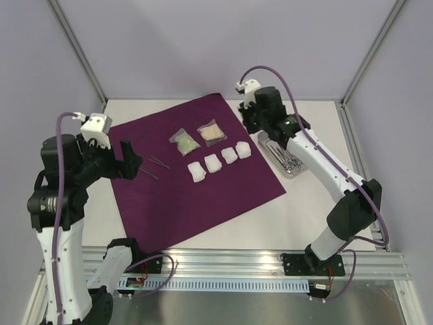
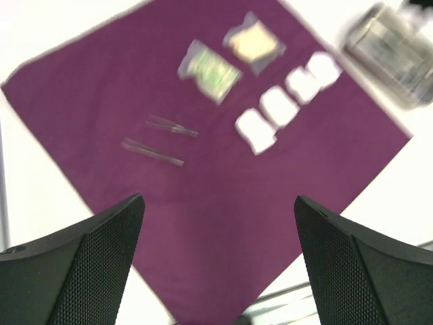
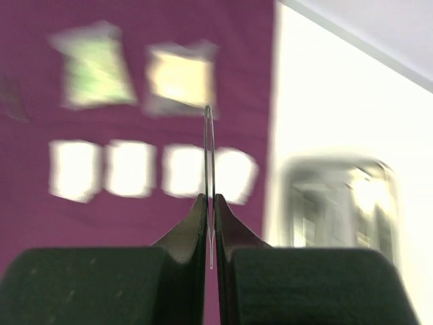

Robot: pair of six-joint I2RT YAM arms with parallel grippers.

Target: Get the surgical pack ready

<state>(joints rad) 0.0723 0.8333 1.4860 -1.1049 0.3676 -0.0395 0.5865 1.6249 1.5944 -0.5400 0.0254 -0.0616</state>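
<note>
The deep-purple cloth (image 1: 203,203) lies spread flat on the table. On it are two thin steel instruments (image 1: 154,168), two clear packets (image 1: 183,142) and a row of several white gauze pads (image 1: 213,163). The steel tray (image 1: 287,156) sits off the cloth's right corner with more instruments in it. My left gripper (image 1: 128,161) hangs open and empty over the cloth's left part (image 2: 218,200), above the two instruments (image 2: 162,139). My right gripper (image 3: 210,200) is shut on a thin steel instrument (image 3: 208,149) that stands up between its fingers, above the cloth's right edge near the tray (image 3: 338,203).
White tabletop borders the cloth on all sides. An aluminium rail (image 1: 270,261) carrying both arm bases runs along the near edge. Frame posts (image 1: 81,61) and grey walls stand at the back and sides.
</note>
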